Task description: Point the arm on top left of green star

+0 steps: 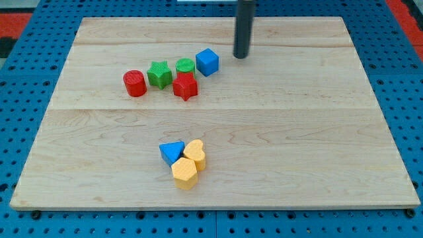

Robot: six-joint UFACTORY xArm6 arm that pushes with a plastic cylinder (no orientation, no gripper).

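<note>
The green star [159, 74] sits on the wooden board [297, 132] in the upper left part of the view, in a cluster. A red cylinder [134, 83] is at its left, a green cylinder [185, 67] at its right, and a red star [186, 86] at its lower right. A blue cube [207, 62] ends the cluster on the right. My tip [241, 56] rests on the board to the right of the blue cube, well right of the green star, touching no block.
A second cluster lies near the view's bottom centre: a blue triangle [172, 152], a yellow heart [195, 153] and a yellow hexagon [184, 173]. The board lies on a blue pegboard surface [33, 66].
</note>
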